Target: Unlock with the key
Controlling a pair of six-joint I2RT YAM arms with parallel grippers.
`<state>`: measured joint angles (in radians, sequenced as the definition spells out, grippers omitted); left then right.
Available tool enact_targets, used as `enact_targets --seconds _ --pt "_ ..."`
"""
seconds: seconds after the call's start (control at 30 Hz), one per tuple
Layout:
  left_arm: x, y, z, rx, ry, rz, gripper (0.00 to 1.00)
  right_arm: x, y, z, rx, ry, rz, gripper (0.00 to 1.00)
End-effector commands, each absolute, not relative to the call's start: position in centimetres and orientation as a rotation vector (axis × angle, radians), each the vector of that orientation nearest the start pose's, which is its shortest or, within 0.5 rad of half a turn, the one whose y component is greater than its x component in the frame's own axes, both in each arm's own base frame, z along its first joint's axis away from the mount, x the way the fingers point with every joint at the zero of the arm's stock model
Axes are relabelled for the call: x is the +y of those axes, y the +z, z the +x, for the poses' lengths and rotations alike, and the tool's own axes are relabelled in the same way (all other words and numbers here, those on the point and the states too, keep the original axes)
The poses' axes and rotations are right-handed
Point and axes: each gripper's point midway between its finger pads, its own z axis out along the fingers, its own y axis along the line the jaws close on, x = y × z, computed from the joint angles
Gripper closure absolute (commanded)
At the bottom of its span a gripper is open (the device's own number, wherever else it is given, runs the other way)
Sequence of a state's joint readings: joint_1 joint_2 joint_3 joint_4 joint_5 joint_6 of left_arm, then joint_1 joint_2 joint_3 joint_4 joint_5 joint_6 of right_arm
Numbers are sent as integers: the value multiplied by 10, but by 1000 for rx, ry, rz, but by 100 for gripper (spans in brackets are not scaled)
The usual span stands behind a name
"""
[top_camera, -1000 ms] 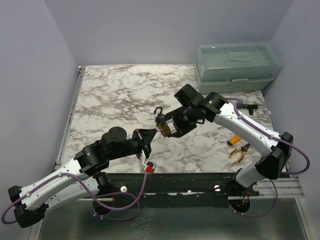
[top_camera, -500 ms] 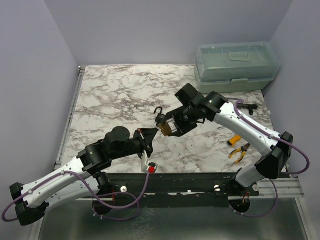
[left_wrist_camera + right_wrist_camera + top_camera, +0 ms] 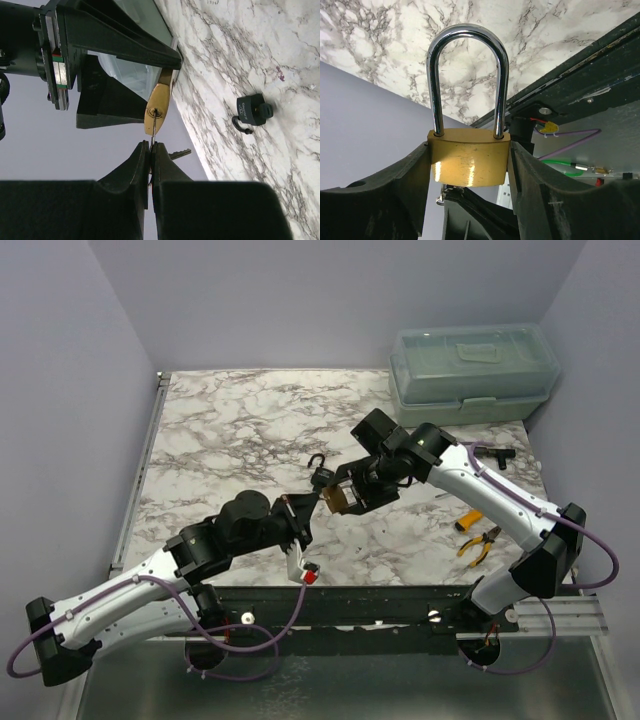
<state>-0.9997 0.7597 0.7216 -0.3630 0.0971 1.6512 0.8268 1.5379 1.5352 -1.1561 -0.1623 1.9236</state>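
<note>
A brass padlock with a steel shackle is held off the table, with my right gripper shut on its body from both sides. Both shackle legs sit in the body. In the top view the padlock hangs between the two arms. My left gripper is shut on a key, whose blade points into the keyhole in the padlock's underside. A second key sticks out beside the fingers. A red cable plug sits on the left gripper's camera mount.
A small black padlock lies on the marble table, just beyond the held lock. A green toolbox stands at the back right. Yellow-handled pliers and a black tool lie at the right edge.
My left arm has moved only a little, keeping the key at the brass padlock. The red plug moved along with it. The right arm has barely moved.
</note>
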Motion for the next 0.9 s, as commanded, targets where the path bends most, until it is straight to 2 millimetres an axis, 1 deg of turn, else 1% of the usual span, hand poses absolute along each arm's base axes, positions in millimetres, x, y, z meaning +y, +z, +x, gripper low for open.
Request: enact_targets --seconds 0.0,0.27,0.53,0.7,0.87 --pt "-242 241 198 439 402 1996 100 329 252 194 2714 829 1630 100" --pt "-243 238 201 439 413 2006 100 335 254 200 2697 844 1654 100" --pt "-249 238 199 433 393 1989 100 341 259 210 2666 851 1674 100" --pt "-251 241 198 427 394 1977 100 343 257 213 2662 845 1685 100" --pt "-253 239 194 417 379 1981 100 345 254 220 2658 845 1714 100"
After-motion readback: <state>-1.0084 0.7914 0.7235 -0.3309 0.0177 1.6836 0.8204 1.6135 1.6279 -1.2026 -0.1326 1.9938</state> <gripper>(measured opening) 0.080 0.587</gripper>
